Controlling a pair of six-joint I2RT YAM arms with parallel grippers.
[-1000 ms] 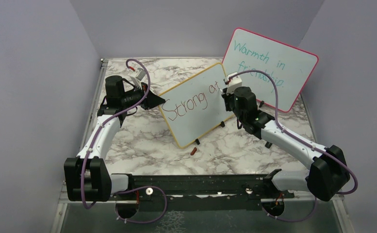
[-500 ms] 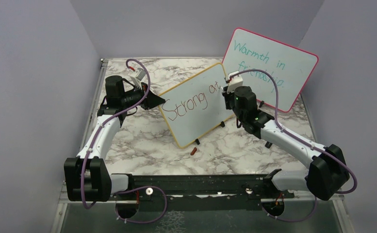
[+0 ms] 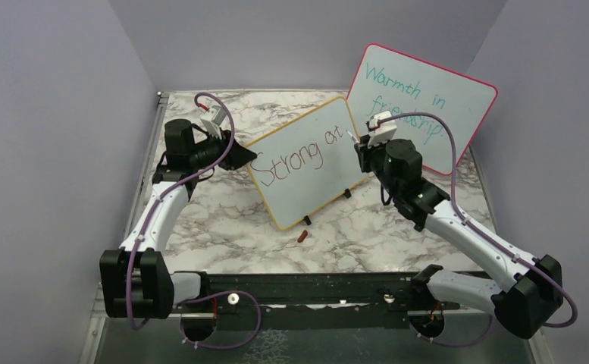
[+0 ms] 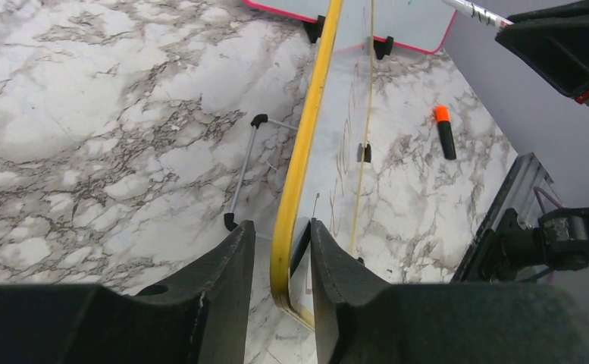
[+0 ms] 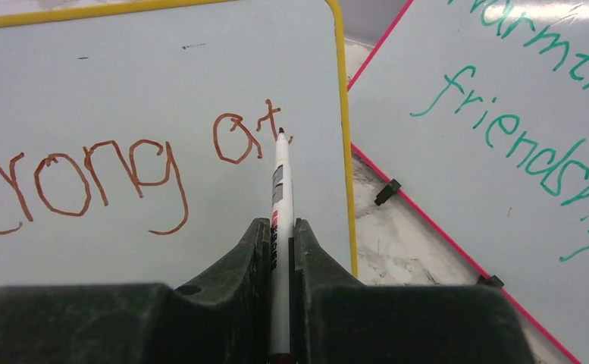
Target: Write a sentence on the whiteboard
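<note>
Slippage looms — left gripper (image 4: 280,235) stands parted around the whiteboard (image 3: 306,178) edge, unclamped. Clamped on the marker (image 5: 280,174), the right gripper (image 5: 280,226) may shove it askew.

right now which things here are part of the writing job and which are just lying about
In the job:
yellow-framed whiteboard
red-brown words "Strong at" on it
marker held in the right fingers

Lying about:
pink-framed board with teal writing
orange-tipped cap

White-grey marble-pattern tabletop (image 3: 223,220) carries a yellow-framed rectangular whiteboard (image 3: 306,189) standing on small black feet mid-table. Pink-framed white board (image 3: 458,98) stands behind it, far right. Small dark stub with orange-red end (image 3: 302,236) lies flat near the yellow board's front feet.
</note>
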